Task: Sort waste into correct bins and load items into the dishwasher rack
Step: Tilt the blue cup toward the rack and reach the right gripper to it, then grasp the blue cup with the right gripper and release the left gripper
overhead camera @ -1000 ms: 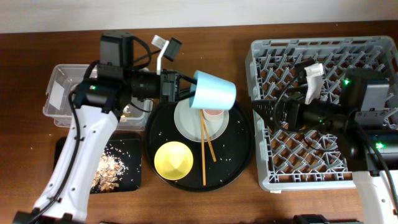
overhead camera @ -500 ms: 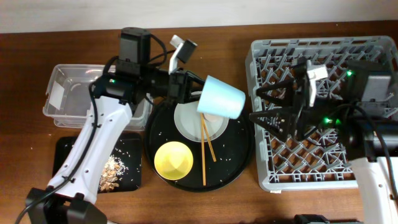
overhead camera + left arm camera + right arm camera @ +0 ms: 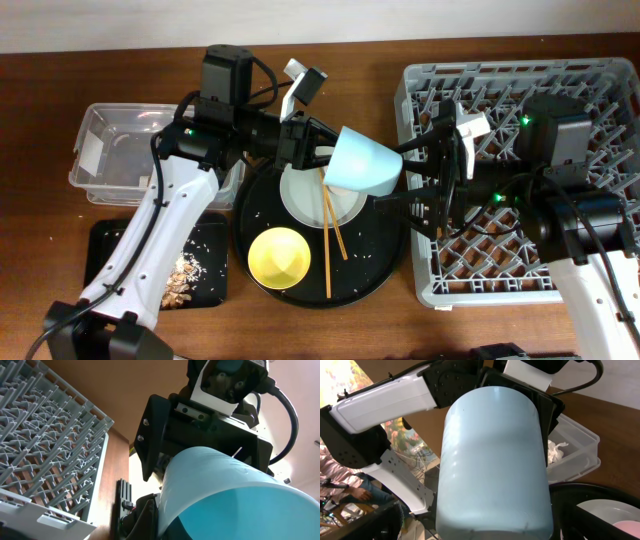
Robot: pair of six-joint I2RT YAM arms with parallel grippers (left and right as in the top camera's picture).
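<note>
We see a smooth, matt light-blue plastic cup (image 3: 365,165), a grey plastic dishwasher rack (image 3: 600,75), and a brown wood-grain surface (image 3: 100,60).

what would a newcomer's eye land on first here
The light-blue cup, held in mid-air by the left gripper, tilted over the right side of the round black tray. The right gripper faces it with jaws wide open, at the left edge of the grey dishwasher rack. A bright yellow bowl sits at the tray's front.
</note>
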